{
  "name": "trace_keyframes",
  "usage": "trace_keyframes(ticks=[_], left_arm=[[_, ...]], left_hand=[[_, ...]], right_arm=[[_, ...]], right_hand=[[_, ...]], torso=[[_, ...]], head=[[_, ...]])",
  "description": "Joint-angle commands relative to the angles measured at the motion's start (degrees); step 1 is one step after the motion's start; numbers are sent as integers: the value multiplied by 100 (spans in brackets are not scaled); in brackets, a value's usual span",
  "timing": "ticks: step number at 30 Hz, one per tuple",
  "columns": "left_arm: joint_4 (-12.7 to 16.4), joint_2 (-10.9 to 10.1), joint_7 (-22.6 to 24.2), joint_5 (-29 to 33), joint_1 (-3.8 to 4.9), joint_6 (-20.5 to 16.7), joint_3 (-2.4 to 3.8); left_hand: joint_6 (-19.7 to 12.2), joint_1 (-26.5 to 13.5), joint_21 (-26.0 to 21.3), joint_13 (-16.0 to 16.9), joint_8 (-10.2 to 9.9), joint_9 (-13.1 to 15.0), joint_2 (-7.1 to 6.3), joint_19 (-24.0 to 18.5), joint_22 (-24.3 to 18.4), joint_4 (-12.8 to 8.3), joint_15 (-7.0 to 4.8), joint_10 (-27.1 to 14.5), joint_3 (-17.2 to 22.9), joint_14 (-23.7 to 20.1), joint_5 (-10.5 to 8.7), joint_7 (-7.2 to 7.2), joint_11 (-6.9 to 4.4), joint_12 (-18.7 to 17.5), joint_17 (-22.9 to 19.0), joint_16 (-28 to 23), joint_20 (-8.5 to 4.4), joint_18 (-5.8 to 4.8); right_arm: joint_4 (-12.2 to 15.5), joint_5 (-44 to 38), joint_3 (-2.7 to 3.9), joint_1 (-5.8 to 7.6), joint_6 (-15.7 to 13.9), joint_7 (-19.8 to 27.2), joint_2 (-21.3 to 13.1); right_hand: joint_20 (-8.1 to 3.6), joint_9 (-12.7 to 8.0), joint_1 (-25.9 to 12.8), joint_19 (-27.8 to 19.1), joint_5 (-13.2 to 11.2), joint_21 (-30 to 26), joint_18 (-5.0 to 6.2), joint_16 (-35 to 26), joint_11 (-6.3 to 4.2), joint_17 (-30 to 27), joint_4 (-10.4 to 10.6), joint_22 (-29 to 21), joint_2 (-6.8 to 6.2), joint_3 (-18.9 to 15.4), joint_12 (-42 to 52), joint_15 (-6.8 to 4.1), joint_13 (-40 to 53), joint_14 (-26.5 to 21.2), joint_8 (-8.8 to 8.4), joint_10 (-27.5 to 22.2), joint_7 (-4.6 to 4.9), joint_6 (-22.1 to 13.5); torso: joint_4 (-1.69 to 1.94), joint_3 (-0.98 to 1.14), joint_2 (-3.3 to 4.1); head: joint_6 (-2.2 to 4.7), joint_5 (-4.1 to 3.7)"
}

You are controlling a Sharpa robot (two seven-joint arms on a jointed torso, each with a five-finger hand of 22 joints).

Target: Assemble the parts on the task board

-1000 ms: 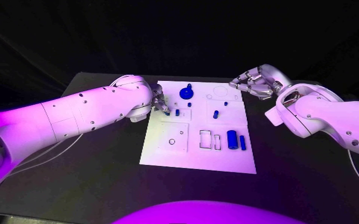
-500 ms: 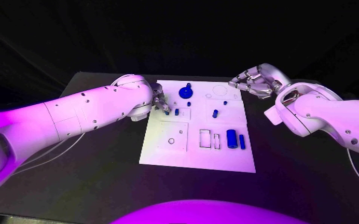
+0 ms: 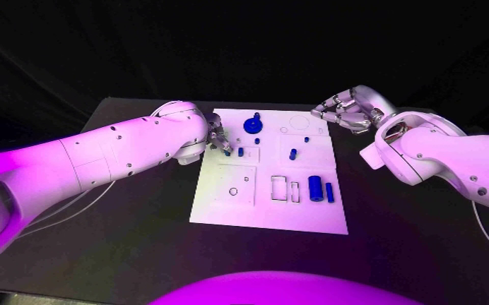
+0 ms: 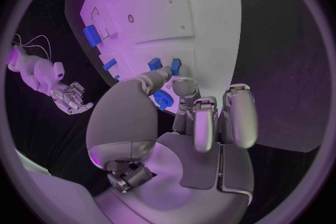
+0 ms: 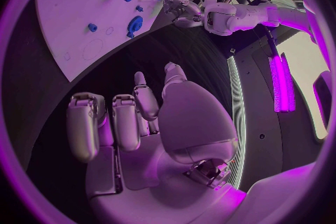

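Hovering at the board's (image 3: 267,206) far-left edge, left robot hand (image 3: 217,140) touches a small upright peg (image 3: 226,152), grip uncertain; right robot hand (image 3: 346,116) waits far-right, curled, holding nothing, well apart.

Left edge of the task board (image 3: 219,202) blocked at its far half by the left hand (image 3: 217,140) and its forearm (image 3: 122,153), fingertips among the small blue pegs (image 3: 240,152) and just beside the blue gear (image 3: 253,124). Right side of the table (image 3: 408,213) taken up at the far corner by the right hand (image 3: 346,116), clear of the board, fingers curled. Near half of the board open from above, save the blue cylinder (image 3: 316,188) and a thin blue pin (image 3: 330,192) lying by the rectangular slots (image 3: 279,187).
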Motion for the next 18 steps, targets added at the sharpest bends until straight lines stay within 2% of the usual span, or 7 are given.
trace_keyframes(ticks=[1,4,7,8,9,11,18], left_arm=[[-25,4,-69,21,-39,211,-24],[-35,5,-98,27,-39,206,-24],[-41,3,-158,35,-39,202,-24],[-43,1,-174,38,-40,190,-24],[-45,0,-187,41,-40,175,-24],[-51,-2,-207,48,-40,148,-24],[-60,-7,-233,63,-40,53,-23]], left_hand=[[168,-109,21,-34,12,11,-40,28,23,42,-31,-19,-106,594,16,-174,-31,-42,1505,35,-36,-73],[171,-231,9,-66,8,20,-117,21,6,137,-23,-42,-320,594,12,-159,-18,-66,1505,35,-40,-69],[125,-540,50,-107,-24,23,-304,51,77,333,17,-70,-990,594,21,-89,39,-89,1505,35,-38,-86],[106,-541,58,-121,-44,19,-263,58,90,371,24,-85,-1208,594,30,-84,42,-98,1505,35,-34,-89],[86,-193,61,-102,-110,6,31,66,99,398,-5,-122,-1959,594,51,-99,31,-72,1505,35,-4,-96],[92,-129,62,-97,-162,-15,128,68,105,549,16,-137,-2365,594,7,-74,40,-60,1505,35,-20,-91],[137,109,61,-114,-231,-37,314,70,113,814,27,-159,-2819,594,20,-83,47,-57,1505,35,-24,-90]], right_arm=[[3,-31,0,-4,49,55,1],[3,-31,0,-4,45,56,1],[2,-31,0,-5,47,56,0],[2,-31,0,-5,47,56,0],[2,-31,0,-5,47,56,0],[2,-31,0,-5,47,56,1],[-2,-31,0,-5,45,55,0]], right_hand=[[-47,6,-18,79,16,-47,93,-44,-30,226,3,948,10,-23,-23,-47,-15,294,37,-24,6,-37],[-47,6,-18,79,16,-47,93,-44,-30,226,3,948,10,-23,-23,-47,-15,294,37,-24,6,-37],[-47,6,-19,81,16,-45,92,-43,-30,228,3,950,10,-25,-22,-47,-14,295,37,-23,7,-39],[-48,6,-20,83,16,-42,91,-41,-29,232,3,952,10,-26,-19,-47,-12,296,37,-21,7,-40],[-48,6,-20,83,16,-41,91,-40,-29,234,3,953,10,-26,-18,-47,-10,296,37,-20,7,-40],[-48,6,-20,83,16,-41,91,-40,-29,234,3,953,10,-26,-18,-47,-10,296,37,-20,7,-40],[-48,6,-20,82,17,-44,92,-44,-29,227,2,951,10,-28,-22,-47,-14,295,36,-24,7,-42]], torso=[[1,2,-2],[-3,0,1],[-3,0,4],[-3,0,5],[-3,0,5],[-3,0,5],[-1,-1,5]], head=[[16,-1],[16,5],[22,4],[23,3],[23,3],[23,3],[27,-3]])
